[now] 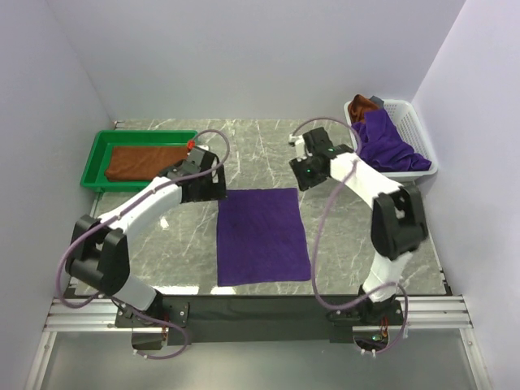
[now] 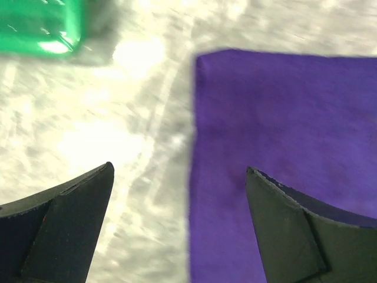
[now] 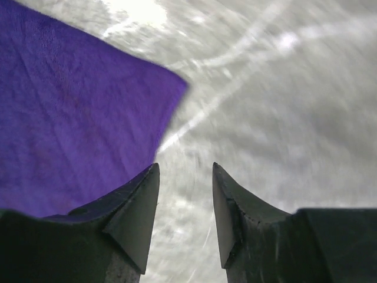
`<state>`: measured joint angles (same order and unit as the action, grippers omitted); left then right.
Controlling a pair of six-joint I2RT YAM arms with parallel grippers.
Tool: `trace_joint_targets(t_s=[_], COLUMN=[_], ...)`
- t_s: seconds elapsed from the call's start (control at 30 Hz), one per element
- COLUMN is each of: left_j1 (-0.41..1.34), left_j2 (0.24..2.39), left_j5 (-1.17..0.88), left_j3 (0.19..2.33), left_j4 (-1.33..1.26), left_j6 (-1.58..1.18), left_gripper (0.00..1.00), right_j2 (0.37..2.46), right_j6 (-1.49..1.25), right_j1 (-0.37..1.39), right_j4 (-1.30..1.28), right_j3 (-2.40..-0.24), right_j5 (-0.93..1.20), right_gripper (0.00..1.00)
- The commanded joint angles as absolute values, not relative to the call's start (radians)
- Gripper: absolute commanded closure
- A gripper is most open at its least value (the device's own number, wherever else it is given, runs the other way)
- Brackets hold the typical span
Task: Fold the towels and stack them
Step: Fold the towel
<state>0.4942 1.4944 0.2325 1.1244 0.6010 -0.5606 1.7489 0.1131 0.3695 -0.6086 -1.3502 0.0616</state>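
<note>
Purple towel (image 1: 262,236) lies flat mid-bench, seemingly spread for folding; left gripper (image 2: 179,171) wide, right gripper (image 3: 185,168) half-open, both empty over its 2 far corners.

1. Flat towel (image 1: 262,236): deep purple, plain.
2. Tray towel (image 1: 146,161): rust-brown, in a bright green tray (image 1: 93,159).
3. Basket (image 1: 409,116): white; basket towel (image 1: 386,145): purple.
4. Worktop (image 1: 260,150): grey marble with pale veins.

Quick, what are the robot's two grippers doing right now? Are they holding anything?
Left gripper: jaws wide open, holding nothing.
Right gripper: jaws open, holding nothing.
</note>
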Motion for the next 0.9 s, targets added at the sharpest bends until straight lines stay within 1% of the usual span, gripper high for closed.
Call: trace_joint_targets(t_s=[0.0,0.13,0.3,0.63,0.87], left_j1=[0.431,0.402,0.399,0.399,0.399], left_j2=[1.534,1.584,1.582,1.601,1.606], left_j5=[0.158,0.091,0.12,0.163,0.166], left_j3=[1.172,1.177,1.111,1.135,1.143], left_j4=[0.543,0.523,0.477,0.495,0.508], left_j6=[-0.359,-0.295,-0.29,-0.305,-0.311], left_gripper=[0.01,0.01,0.0,0.02,0.03], right_j2=[1.874,2.003,2.124,2.236,2.275], right_j6=[0.334,0.425,0.492,0.528,0.534], right_j1=[0.356,0.351,0.348,0.351,0.354], right_j4=[-0.696,-0.81,-0.891,-0.966,-0.974], right_j3=[-1.454,-1.648,-1.788,-1.888,-1.899], right_j5=[0.197,0.222,0.227,0.239,0.244], right_gripper=[0.53,0.53,0.52,0.52,0.53])
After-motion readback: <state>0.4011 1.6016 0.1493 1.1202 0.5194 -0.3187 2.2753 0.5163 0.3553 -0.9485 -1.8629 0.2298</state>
